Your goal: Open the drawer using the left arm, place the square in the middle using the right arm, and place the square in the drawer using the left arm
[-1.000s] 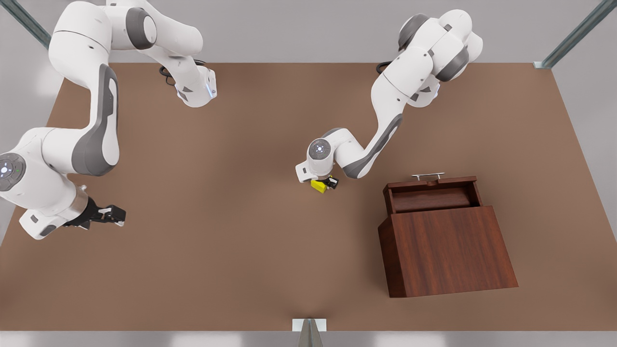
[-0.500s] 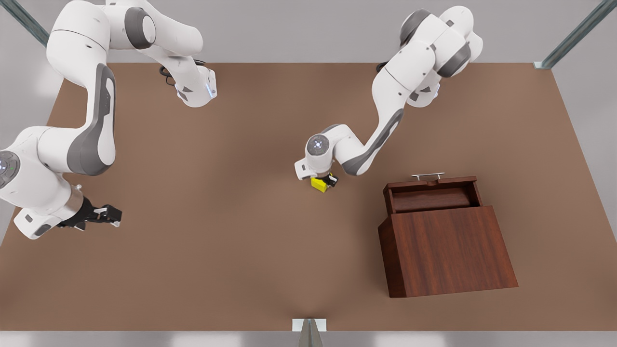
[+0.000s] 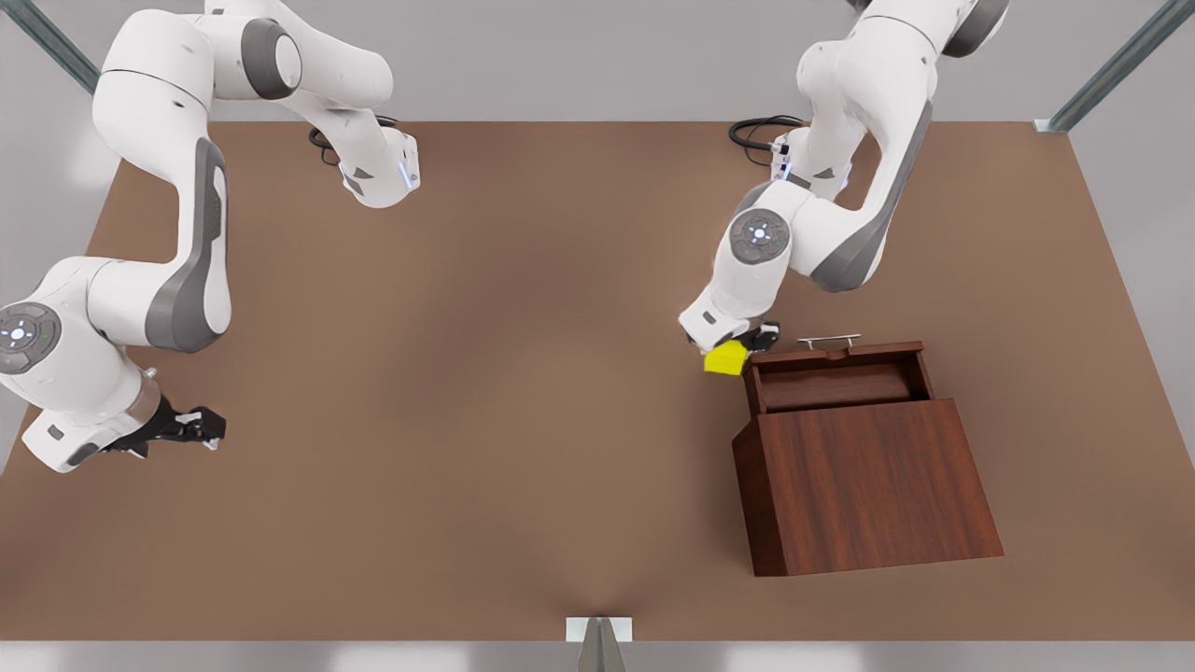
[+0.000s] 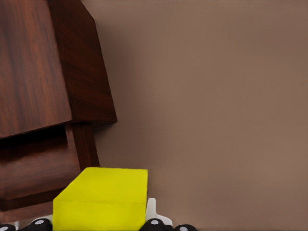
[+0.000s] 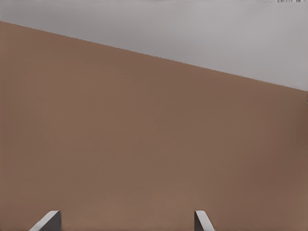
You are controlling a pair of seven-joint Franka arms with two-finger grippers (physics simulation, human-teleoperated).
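Brown and matte, the worktop (image 3: 485,448) carries a slanted wooden box (image 3: 868,485) at the front view's lower right, its drawer (image 3: 836,378) already pulled out toward the top of the frame, silver handle (image 3: 829,342) leading. The left gripper (image 3: 738,347), on the arm at the front view's upper right, has its jaws clenched on the square (image 3: 725,358), held just beside the drawer's corner on the front view's left and seemingly clear of the worktop; the left wrist view shows the square (image 4: 103,197) close under the camera with the box beside it.

The step in hand looks like the last one — carrying the square into the drawer. To do it well, I would keep the square high enough to clear the drawer's side wall, bring it over the tray's middle, lower it, then let go.

A second ago this arm stood over the middle of the worktop with the square at its jaws; it has since swung across to the drawer. The right gripper (image 3: 187,427), jaws released, waits at the front view's far left — drawn back a little from where it was.
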